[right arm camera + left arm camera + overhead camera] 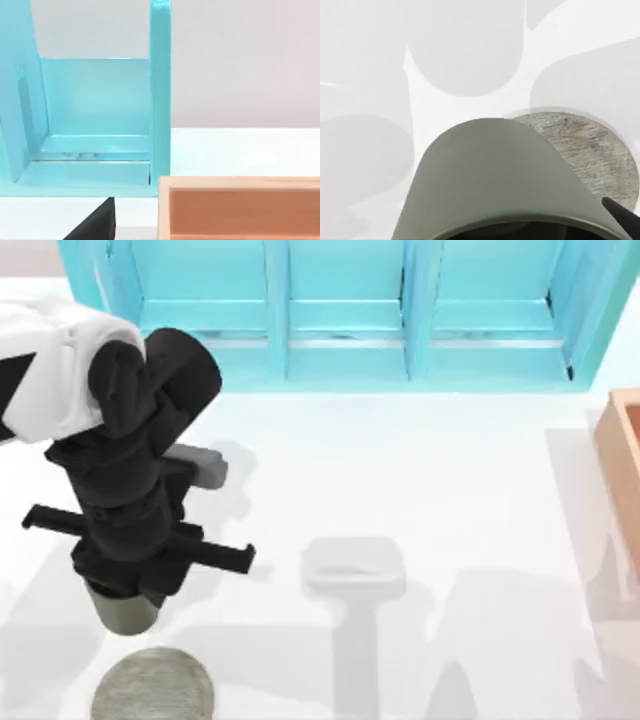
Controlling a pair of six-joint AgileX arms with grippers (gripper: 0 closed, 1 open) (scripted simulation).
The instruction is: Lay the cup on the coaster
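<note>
At table's left – cup [122,612] in left gripper [128,585], just beside coaster [152,687]

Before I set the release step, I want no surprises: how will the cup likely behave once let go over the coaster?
The cup, under the left pincer, looks rigid and plain-walled, so probably stiff and somewhat slippery. Its round body suggests it could roll if tipped sideways. It is narrower than the flat coaster, so upright it should likely sit steady.
</note>
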